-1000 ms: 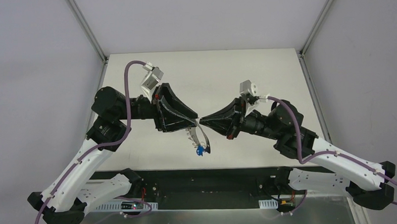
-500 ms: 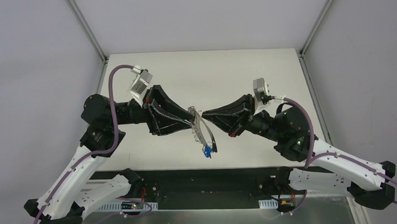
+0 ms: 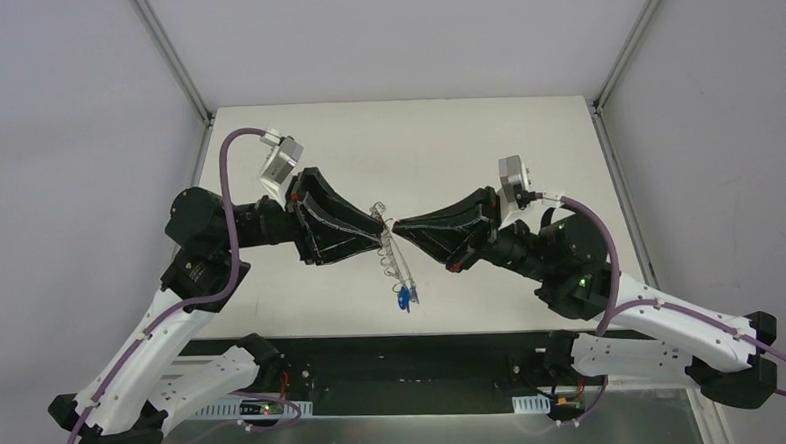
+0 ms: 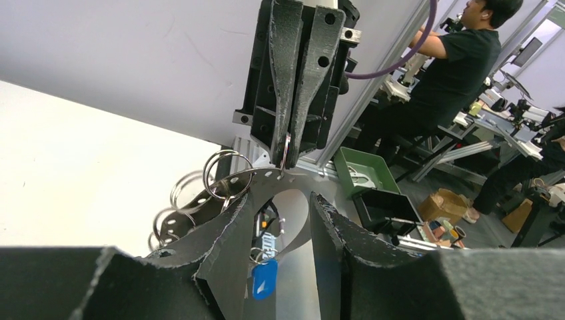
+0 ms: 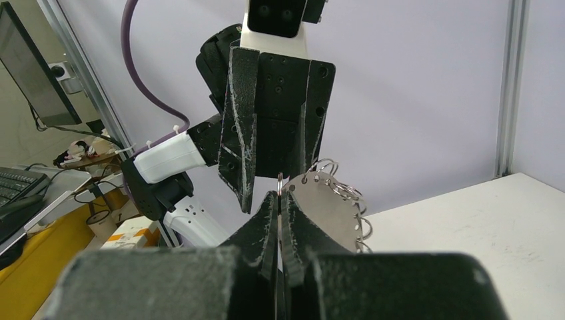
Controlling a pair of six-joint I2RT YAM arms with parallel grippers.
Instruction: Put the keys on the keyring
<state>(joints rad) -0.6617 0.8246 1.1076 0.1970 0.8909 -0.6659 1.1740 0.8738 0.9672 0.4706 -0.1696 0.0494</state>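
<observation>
The keyring (image 3: 396, 262) is a silvery perforated band loop fringed with small split rings, held in mid-air between both arms. My right gripper (image 3: 397, 225) is shut on one small ring at its edge, as the right wrist view (image 5: 279, 195) shows, with the band (image 5: 320, 207) beside its fingers. My left gripper (image 3: 380, 238) is open. In the left wrist view (image 4: 280, 200) its jaws stand apart, and the band (image 4: 200, 200) lies across one fingertip. A bright blue key (image 3: 402, 299) hangs from the loop's low end, below a dark tag (image 4: 266, 241). No red key is in view.
The white table (image 3: 466, 149) lies below the arms, with grey walls on three sides and metal frame posts at the back corners. A black strip with the arm bases (image 3: 405, 367) runs along the near edge.
The left arm has drawn back to the left and the right gripper has risen. The keyring has lifted and swung with them, the blue key still hanging.
</observation>
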